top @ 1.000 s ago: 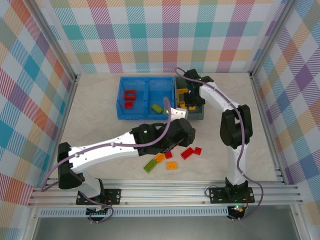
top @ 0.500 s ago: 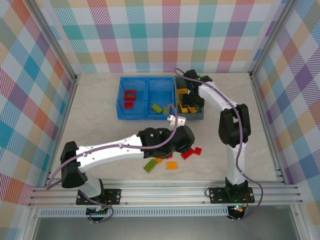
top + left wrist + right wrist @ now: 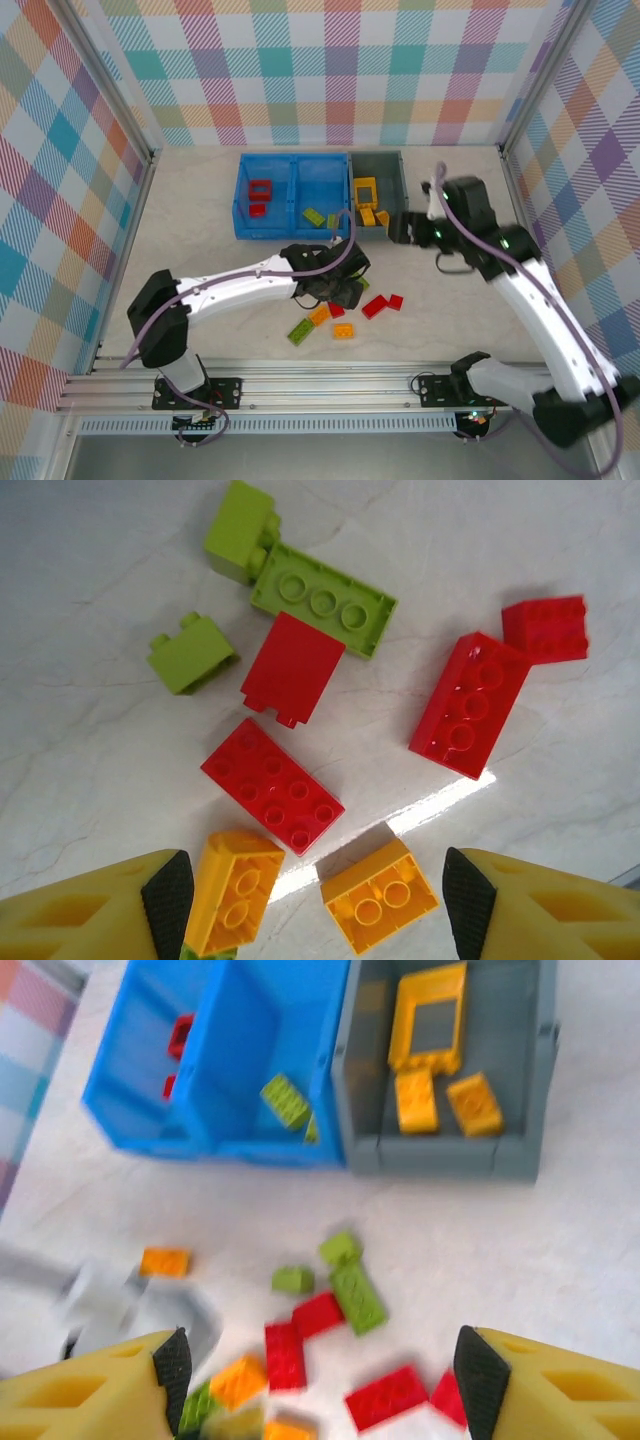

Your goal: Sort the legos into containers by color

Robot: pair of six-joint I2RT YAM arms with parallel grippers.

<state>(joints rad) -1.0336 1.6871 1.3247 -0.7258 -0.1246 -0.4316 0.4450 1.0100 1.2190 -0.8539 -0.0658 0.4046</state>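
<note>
I judge the sort to be partly done. In the blue bin (image 3: 270, 232), the left compartment holds red pieces (image 3: 260, 190) and the right one holds two lime bricks (image 3: 314, 216). The dark grey bin (image 3: 385, 170), touching it on the right, holds a yellow frame (image 3: 430, 1025) and two yellow-orange bricks (image 3: 415, 1100). Roughly ten loose bricks (image 3: 343, 331) remain on the table (image 3: 200, 200) in front of the bins, mixed red, lime and orange, so about half the work is left.

My left gripper (image 3: 318, 900) hangs over that pile with its jaws wide apart and nothing between them. An orange four-stud brick (image 3: 380, 895) lies under the gap, nearer the pad at the right of the wrist view. Another orange brick (image 3: 235, 890) sits just beside the other pad (image 3: 168, 895). A red eight-stud brick (image 3: 272, 798) lies just ahead of the gap. I cannot tell how high I am above them.

My right gripper (image 3: 322, 1380) is also spread open and empty, and the top view puts it near the grey bin's front corner. The pile lies below and ahead of it, well apart from its pads.
</note>
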